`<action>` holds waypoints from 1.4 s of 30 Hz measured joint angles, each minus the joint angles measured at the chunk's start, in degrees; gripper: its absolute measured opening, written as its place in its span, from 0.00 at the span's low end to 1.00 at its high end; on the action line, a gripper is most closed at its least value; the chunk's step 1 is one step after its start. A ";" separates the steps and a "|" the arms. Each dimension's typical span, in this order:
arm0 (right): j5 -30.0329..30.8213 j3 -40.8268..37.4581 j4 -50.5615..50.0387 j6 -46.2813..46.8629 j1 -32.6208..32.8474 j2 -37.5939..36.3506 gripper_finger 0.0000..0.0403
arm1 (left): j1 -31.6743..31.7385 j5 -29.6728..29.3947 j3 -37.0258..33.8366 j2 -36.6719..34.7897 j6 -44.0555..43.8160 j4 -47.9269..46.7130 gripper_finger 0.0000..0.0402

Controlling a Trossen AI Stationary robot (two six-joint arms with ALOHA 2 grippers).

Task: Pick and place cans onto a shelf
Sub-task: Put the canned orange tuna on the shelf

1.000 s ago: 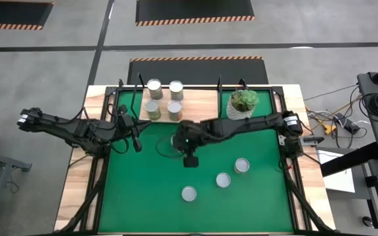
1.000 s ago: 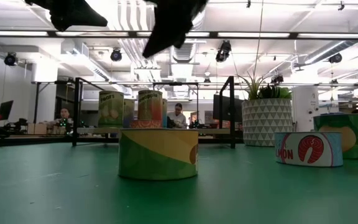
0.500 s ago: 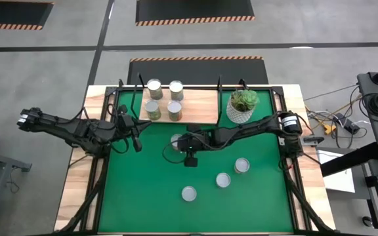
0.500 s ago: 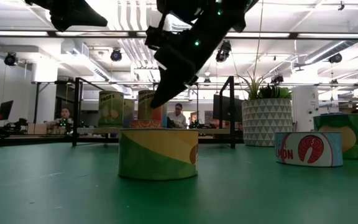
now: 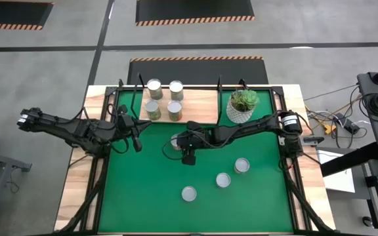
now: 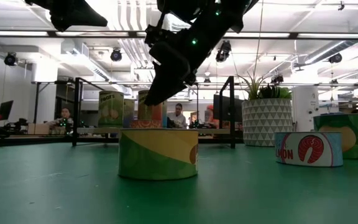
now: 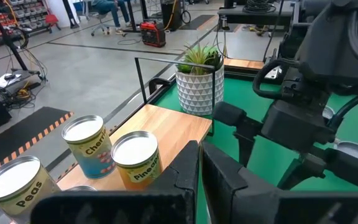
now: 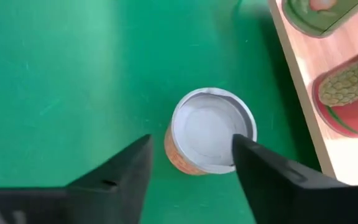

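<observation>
Four cans (image 5: 164, 99) stand upright on the light-wood shelf (image 5: 201, 108) at the table's far side. A low orange-sided can (image 8: 207, 134) stands on the green mat just in front of the shelf. My right gripper (image 8: 191, 142) hangs open above it, one finger on either side of its silver top, touching nothing. In the high view this gripper (image 5: 178, 141) covers most of that can (image 5: 173, 137). Three more cans (image 5: 223, 179) stand nearer on the mat. My left gripper (image 7: 199, 168) is shut and empty, hovering left of the shelf's front edge (image 5: 135, 139).
A white pot with a green plant (image 5: 242, 105) stands on the mat just right of the shelf, close to my right arm. The shelf's black wire posts (image 6: 231, 112) rise at its corners. A salmon-labelled can (image 6: 308, 148) and a yellow-green can (image 6: 158, 154) stand toward the near side.
My right gripper has come down toward the mat and shifted slightly toward the table's left, ending over the low can in front of the shelf. The cans have stayed in place.
</observation>
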 joint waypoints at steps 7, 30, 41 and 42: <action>0.09 -0.22 0.37 0.71 -0.87 1.65 0.78 | -0.01 0.00 0.00 0.00 0.00 -0.02 0.00; 0.02 -0.22 5.08 -0.98 -1.66 5.03 0.85 | -0.02 -0.02 -0.04 1.32 0.90 -0.19 0.00; -0.07 -0.31 2.69 -0.94 -1.80 3.63 0.85 | -0.01 -0.04 -0.09 1.99 1.36 -0.19 0.00; -0.07 -0.32 2.59 -0.62 -1.80 3.63 0.85 | -0.02 -0.04 -0.09 1.99 1.36 -0.18 0.00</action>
